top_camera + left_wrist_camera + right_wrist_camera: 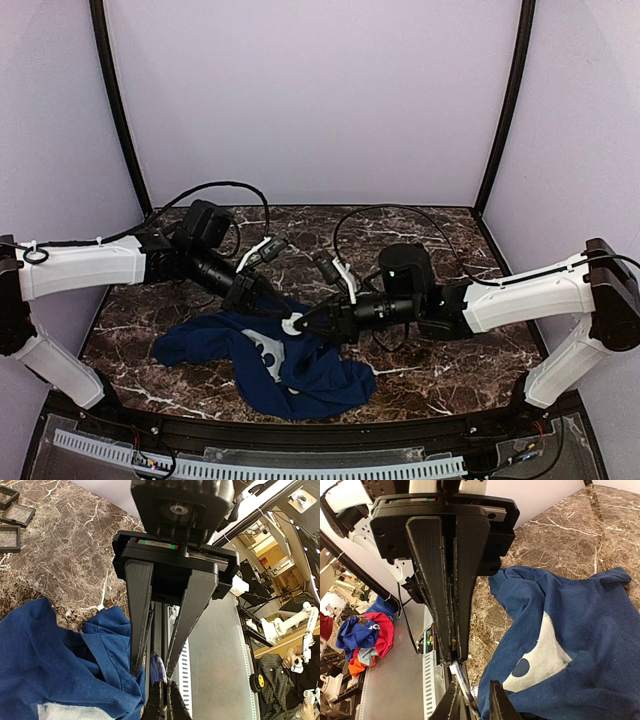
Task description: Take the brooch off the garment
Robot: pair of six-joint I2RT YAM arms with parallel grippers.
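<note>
The garment [300, 385], a navy T-shirt, lies crumpled on the marble desk [430, 370] with its pale print [545, 655] facing up. Both arms meet over the garment's far edge. The brooch [461, 680], a small bluish-silvery glinting sliver, sits just beside that edge of the garment, between the two sets of fingertips. The right pincer [452, 657] has its fingers pressed together. It seems to be pinching the brooch's end, though the contact spot is dark and small. The left pincer [152, 672] is spread a little, with one finger on either side of the brooch and one tip close against the garment's cloth. Whether the brooch is free of the garment I cannot tell. Three black square trays [17, 515] lie on the desk, well apart from the garment.
</note>
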